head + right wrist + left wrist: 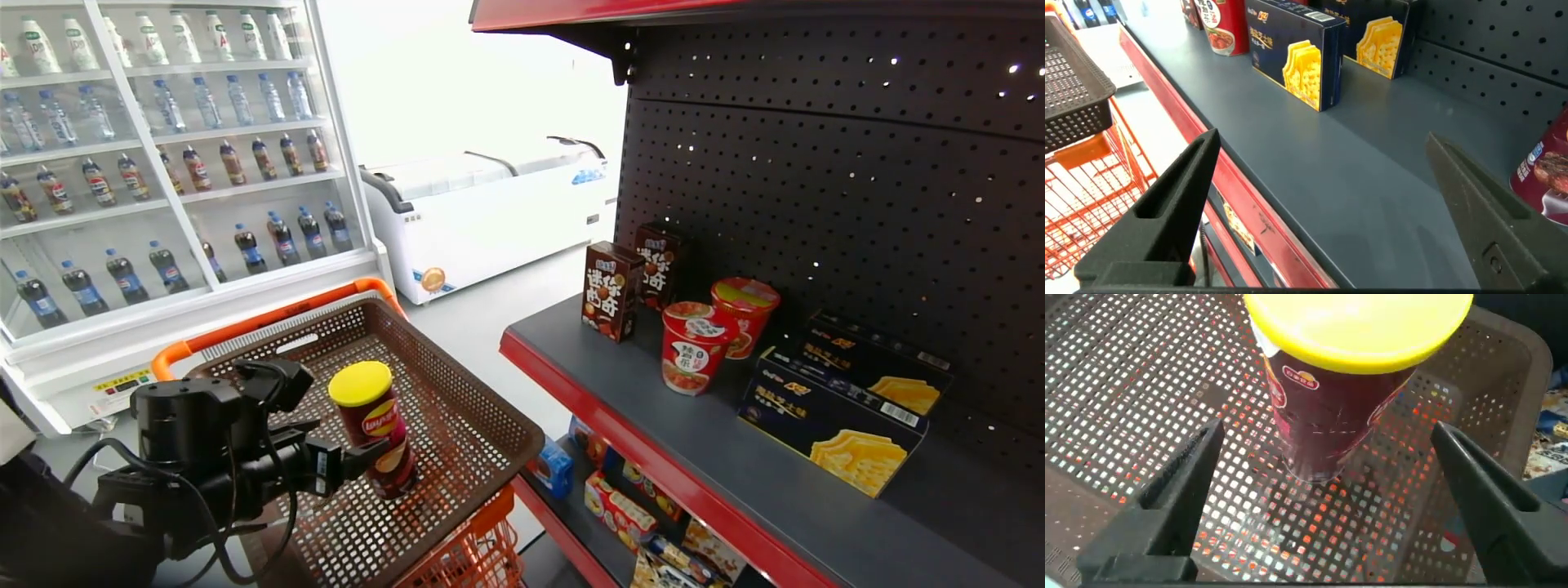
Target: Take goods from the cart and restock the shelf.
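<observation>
The room was a shop aisle with a pale grey floor (482,318). A glass-fronted drinks cooler (163,163) lined the robot's left side, and a white chest freezer (482,212) stood farther back. To the right rose the shelf (735,482), a dark grey board with a red front edge, backed by a black pegboard (857,180).

Along the shelf's back edge stood two brown boxes (611,290), one behind the other. Beside them were two red cup noodles (692,347), close together. Past those, two dark blue cracker boxes (833,425) lay lengthwise. The front strip of the board was bare. Snack packs (620,506) filled the tier below.

The cart (269,314) had an orange frame and stood just off the shelf's far end. It carried a brown perforated basket (482,416) on top. A chip can (374,425) with a yellow lid stood upright on the basket floor, near its middle.

The left tool (1327,433) was level with the can, fingers (1176,490) spread wide to either side. In the left wrist view there was a gap on both sides.

The right tool (1323,140) hung over the shelf's front edge, its fingers (1167,212) spread and holding nothing. A dark red canister (1550,175) stood on the board beside it, partly cut off by the right wrist view's edge.
</observation>
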